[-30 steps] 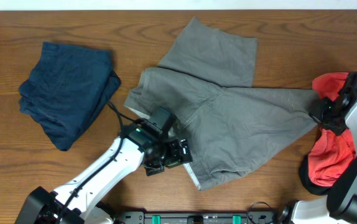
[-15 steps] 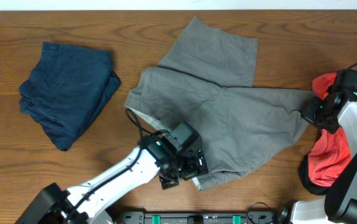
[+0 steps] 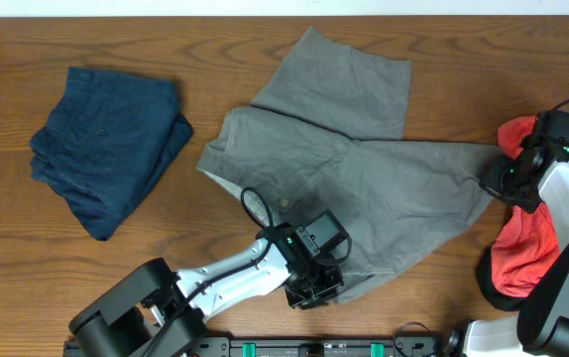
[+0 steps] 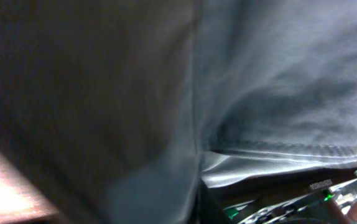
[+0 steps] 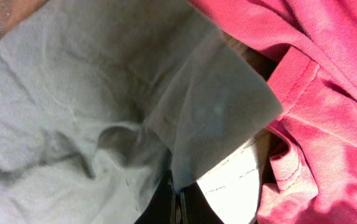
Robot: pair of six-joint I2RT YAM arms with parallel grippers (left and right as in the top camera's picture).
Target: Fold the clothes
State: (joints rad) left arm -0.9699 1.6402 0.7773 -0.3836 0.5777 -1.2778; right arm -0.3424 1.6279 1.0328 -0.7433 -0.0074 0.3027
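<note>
Grey shorts are lying spread open mid-tabletop, slightly right of centre. The waist is sitting at the near-left and running diagonally. One leg is pointing toward the far edge, the other is stretching right. The long axis is running roughly left to right, from the waist corner to the right leg's hem.

Since a second ago:
- The left gripper has been travelling along the waist edge, rightward and toward the near edge. It is now sitting over the shorts' near corner.
- The waist stretch it left behind is now lying flat on the wood.
- The right gripper has shifted slightly leftward, then stayed put.

Count:
- Three garments, one of each kind.
- Two arms are reaching in.

Left gripper: its wrist view is showing blurred grey cloth pressed close, and it is nearly shut, but I cannot tell whether it is still moving.

Right gripper: it is pinching closed on the hem corner of the right leg. In its wrist view the cloth is draping from that pinch, with a pale inner face showing.

Red T-shirt is lying bunched at the right edge, touching that leg's end. Navy garment is lying folded at the far left, only a small gap from the shorts. Wooden tabletop is carrying all three.
</note>
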